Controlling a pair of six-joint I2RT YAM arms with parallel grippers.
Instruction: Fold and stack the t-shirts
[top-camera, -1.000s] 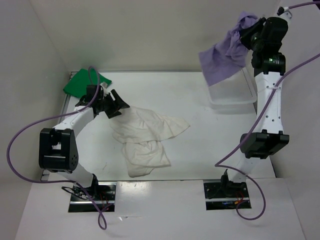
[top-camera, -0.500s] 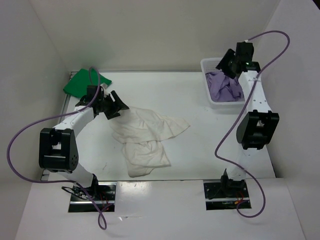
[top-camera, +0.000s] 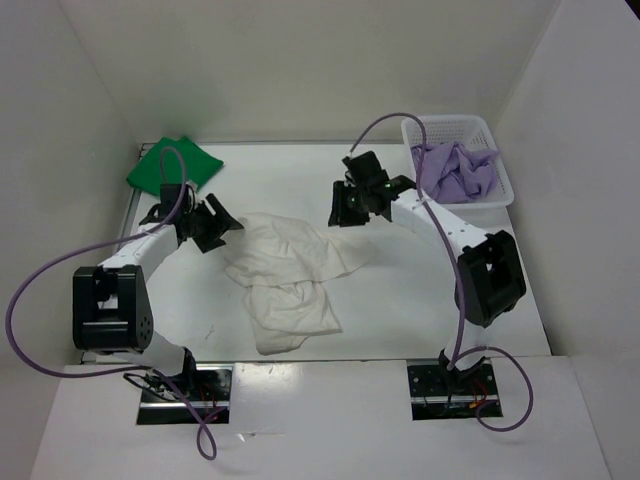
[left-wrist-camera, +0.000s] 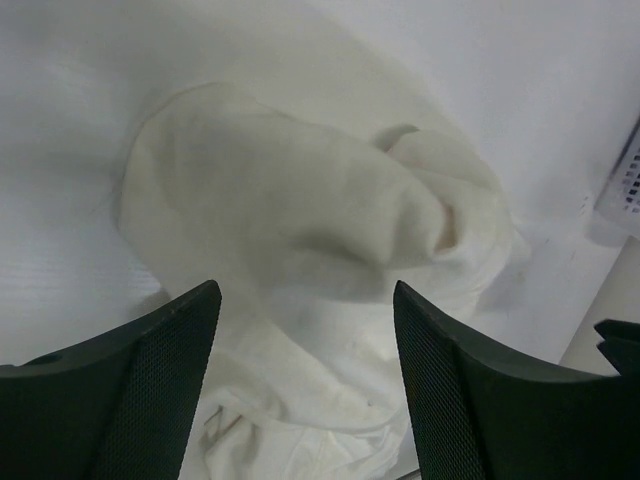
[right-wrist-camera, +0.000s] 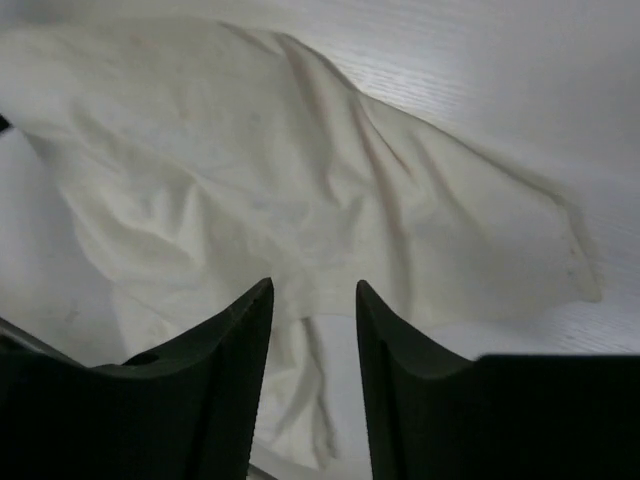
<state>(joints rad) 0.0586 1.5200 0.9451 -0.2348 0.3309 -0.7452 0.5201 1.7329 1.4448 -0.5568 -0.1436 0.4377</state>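
Overhead and wrist views of the folding table (top-camera: 420, 300); we show the cream-white t-shirt (top-camera: 290, 275) lying crumpled and unfolded at mid-table, one lobe reaching toward the near edge, another spreading rightward; the green t-shirt (top-camera: 172, 166) lies flat at the far-left corner, apparently already folded; the lavender t-shirt (top-camera: 455, 172) sits bunched inside the white mesh basket (top-camera: 452, 122) at the far right. The left gripper (top-camera: 222, 222) hovers at the cream shirt's left edge, its jaws spread wide with nothing between them; the right gripper (top-camera: 340, 208) hangs over the shirt's far right edge, its jaws parted more narrowly and likewise empty, since its wrist view shows cloth lying below the gap and not in it. We judge the step in hand to be spreading the cream shirt flat before folding. We expect the fabric to be light, limp and thin; it will drape and sag from any single pinch, slide easily across the smooth table, and hold no crease without pressing. We recommend taking hold at two well-separated points of one hem or of the shoulder line, one per gripper, pinching a single layer where an edge lies exposed; the raised ridge of folds in the left wrist view offers a ready purchase, though a grip there risks catching several layers at once
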